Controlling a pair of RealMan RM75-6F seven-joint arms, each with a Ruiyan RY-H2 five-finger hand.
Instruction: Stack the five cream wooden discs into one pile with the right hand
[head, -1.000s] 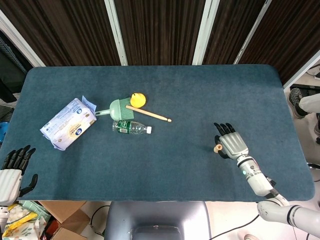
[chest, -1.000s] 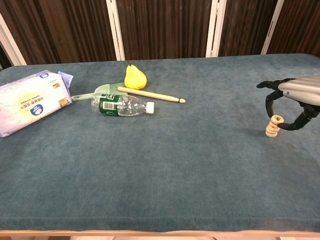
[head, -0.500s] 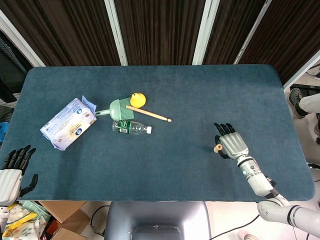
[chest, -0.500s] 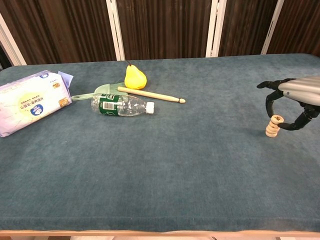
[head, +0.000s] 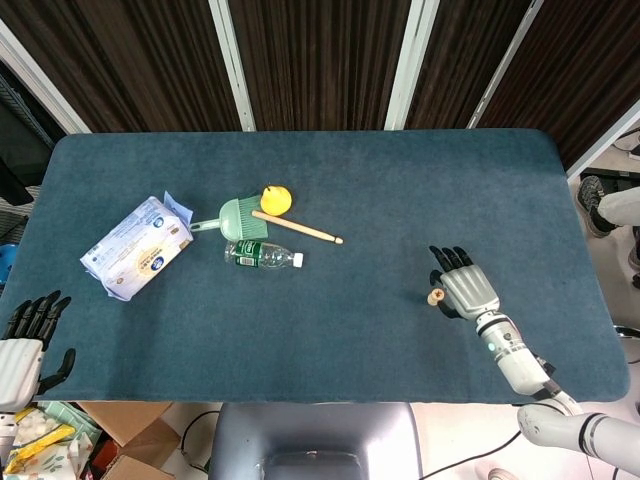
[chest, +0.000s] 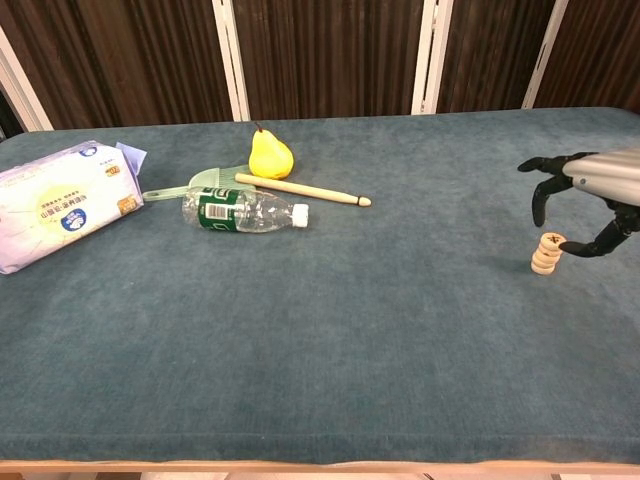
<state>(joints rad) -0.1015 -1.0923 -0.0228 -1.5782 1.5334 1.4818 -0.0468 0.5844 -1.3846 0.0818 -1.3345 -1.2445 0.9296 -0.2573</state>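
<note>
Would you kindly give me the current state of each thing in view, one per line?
Disc pile: stacked upright, standing free on the table.
Right hand: fingers spread, arched over the pile, holding nothing.
Left hand: fingers apart, at the table's edge, holding nothing.
Bottle: lying on its side, capped.
Pear: upright.
Wooden stick: lying flat.
Tissue pack: lying flat.

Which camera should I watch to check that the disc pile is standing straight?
The chest view: it shows the disc pile side-on, upright, with the right hand above it. The head view looks straight down, so only the top disc shows beside the hand.
</note>
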